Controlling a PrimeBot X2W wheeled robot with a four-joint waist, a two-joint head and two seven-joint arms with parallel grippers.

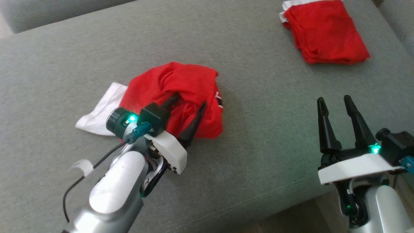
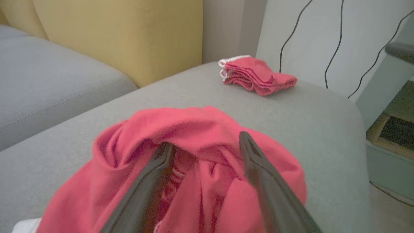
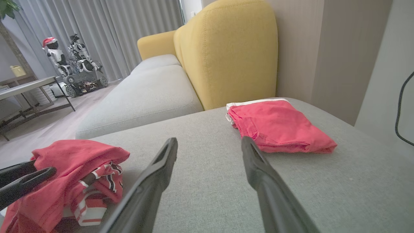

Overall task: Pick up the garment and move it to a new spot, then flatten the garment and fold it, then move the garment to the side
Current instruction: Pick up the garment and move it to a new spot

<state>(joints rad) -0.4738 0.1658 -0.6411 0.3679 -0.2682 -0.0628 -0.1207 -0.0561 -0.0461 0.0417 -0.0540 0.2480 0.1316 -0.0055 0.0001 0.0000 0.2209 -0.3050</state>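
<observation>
On the grey cushion [image 1: 258, 168], crumpled red garment [image 1: 184, 87] (white sleeve showing)

Head view: one of the jaws of the left gripper [image 1: 190, 99] lies buried in the folds of the crumpled red garment [image 1: 181, 81], its tip hidden. The pale arm covers part of the white cloth [image 1: 100, 110] at the garment's edge. The folded red garment [image 1: 323, 32] at the far corner is cut off by the top edge. Left wrist view: the crumpled garment's near part runs off the bottom edge, and the white markings [image 2: 171, 184] between the jaws are too blurred to read.
</observation>
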